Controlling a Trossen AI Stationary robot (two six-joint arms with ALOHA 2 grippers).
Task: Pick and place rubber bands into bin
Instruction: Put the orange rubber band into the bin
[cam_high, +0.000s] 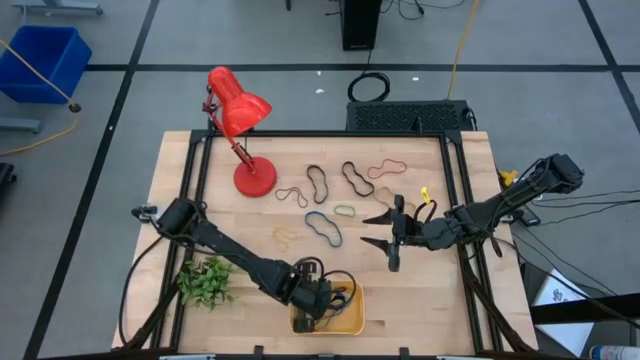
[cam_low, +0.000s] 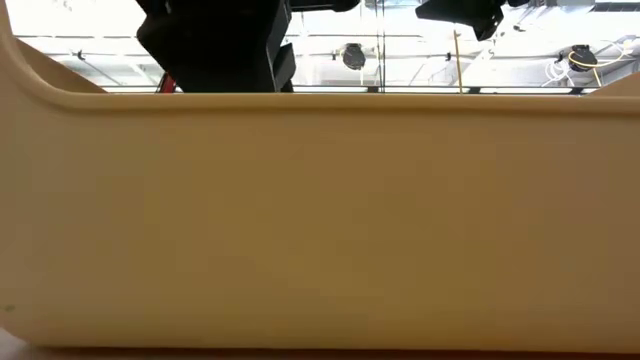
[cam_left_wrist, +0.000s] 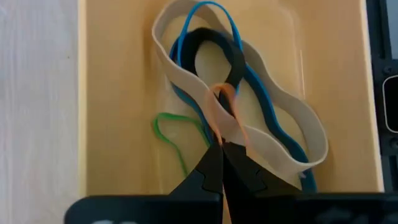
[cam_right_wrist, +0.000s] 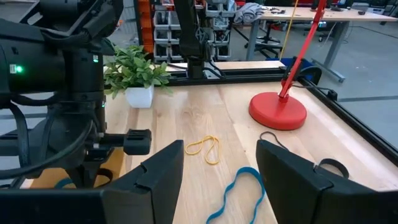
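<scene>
The orange-yellow bin (cam_high: 350, 322) stands at the table's near edge; its wall (cam_low: 320, 220) fills the low view. Inside it lie a tan band (cam_left_wrist: 273, 106), a blue band (cam_left_wrist: 264, 115), a black band (cam_left_wrist: 208, 40) and a green band (cam_left_wrist: 171, 134). My left gripper (cam_left_wrist: 222, 146) points down into the bin (cam_left_wrist: 106, 93), shut on an orange rubber band (cam_left_wrist: 219, 102). My right gripper (cam_high: 385, 235) hangs open above the table right of centre, touching nothing. Several more rubber bands lie on the wood, among them a blue one (cam_high: 323, 228), two black ones (cam_high: 318, 182) (cam_high: 355, 177) and a green one (cam_high: 345, 210). My left gripper pinches one end of the orange band (cam_left_wrist: 217, 127) between its two shut fingertips (cam_left_wrist: 211, 162). The fingers come from above, slanting down into the bin. The rest of the small loop (cam_left_wrist: 222, 92) lies on top of the black and tan bands in the bin.
A red desk lamp (cam_high: 240, 110) stands with its base (cam_high: 255, 178) at the far left of the table. A small potted plant (cam_high: 205, 282) sits near the left front. Black rails (cam_high: 452, 200) frame the wood. A blue crate (cam_high: 45, 60) stands on the floor.
</scene>
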